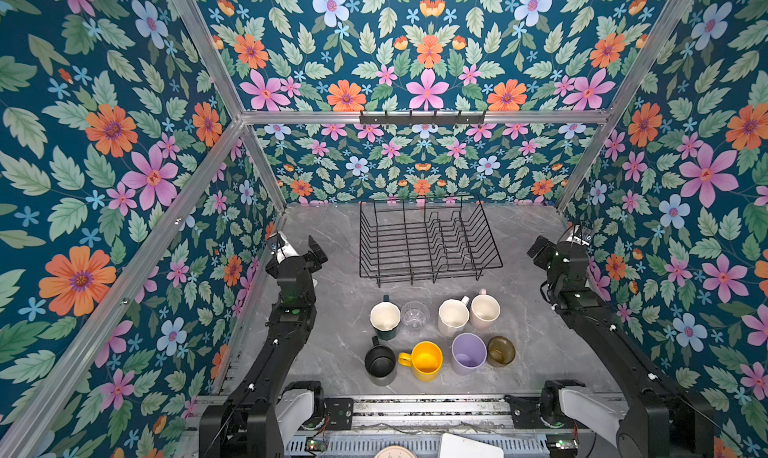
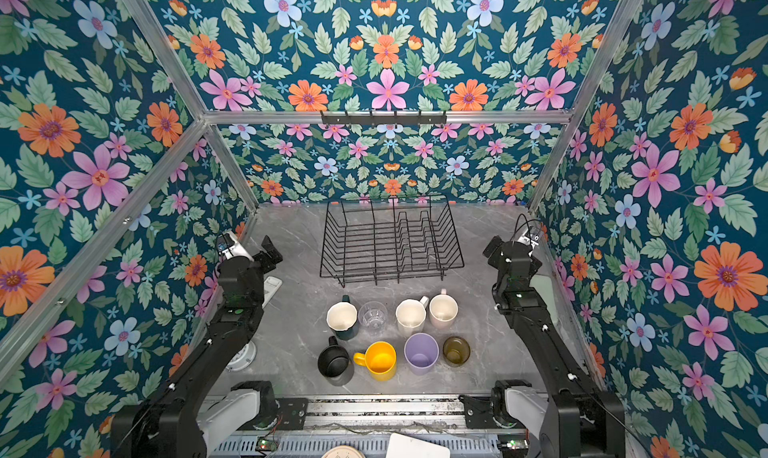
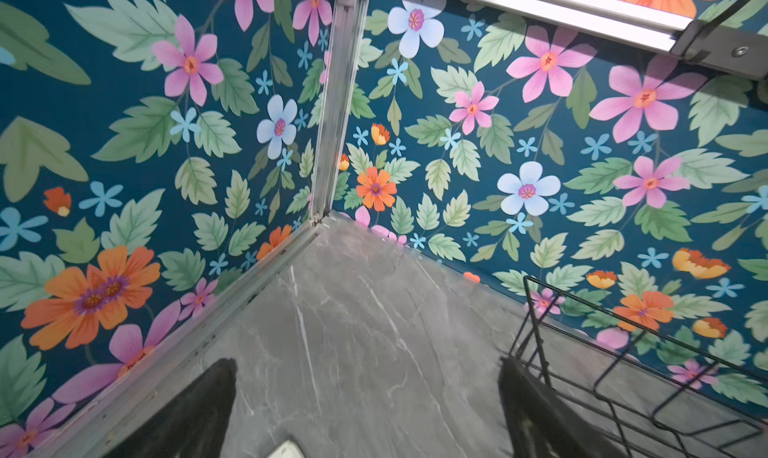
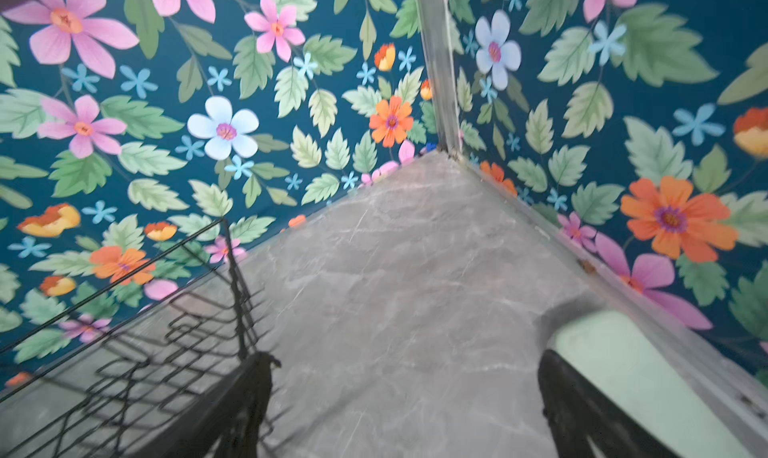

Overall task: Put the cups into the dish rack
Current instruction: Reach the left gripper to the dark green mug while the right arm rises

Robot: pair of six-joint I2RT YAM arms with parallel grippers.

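From my seat, the dish rack [image 1: 430, 242] stands at 12 o'clock on the grey table [image 1: 332, 244], its basket holding nothing, so its top is open to reach into. Bare table runs down both its flanks at 10 and 2 o'clock. The cups [image 1: 442, 337] crowd the 6 o'clock side in two rows, most touching or just beside a neighbour, leaving little room between them for a finger; only a narrow bare strip separates them from the rack's front. My left gripper [image 3: 365, 410] and right gripper [image 4: 405, 410] hang wide apart in the jaws over bare table, beside the rack's corners.
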